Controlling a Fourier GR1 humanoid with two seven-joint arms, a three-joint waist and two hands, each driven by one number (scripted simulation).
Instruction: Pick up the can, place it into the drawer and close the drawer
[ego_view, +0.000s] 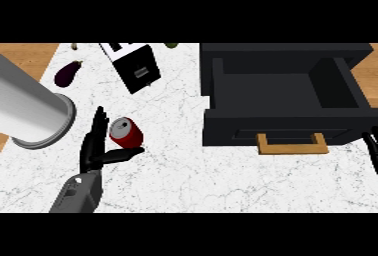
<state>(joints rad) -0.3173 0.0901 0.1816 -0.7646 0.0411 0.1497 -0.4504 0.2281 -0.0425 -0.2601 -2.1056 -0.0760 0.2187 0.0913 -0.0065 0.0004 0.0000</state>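
A red can (127, 133) with a silver top stands upright on the white marble counter (221, 175), left of centre. My left hand (96, 147) is against its left side, fingers straight up along it and the thumb stretched under the can's lower edge. The black drawer (284, 95) stands pulled out at the right, its inside bare, with a wooden handle (292, 144) on its front. Only a dark sliver of my right hand (370, 150) shows at the right edge.
A large silver cylinder (29, 107) stands at the left edge. At the back, a black toaster (136, 65), a purple eggplant (68, 73) and a small green item (171, 45) sit on the counter.
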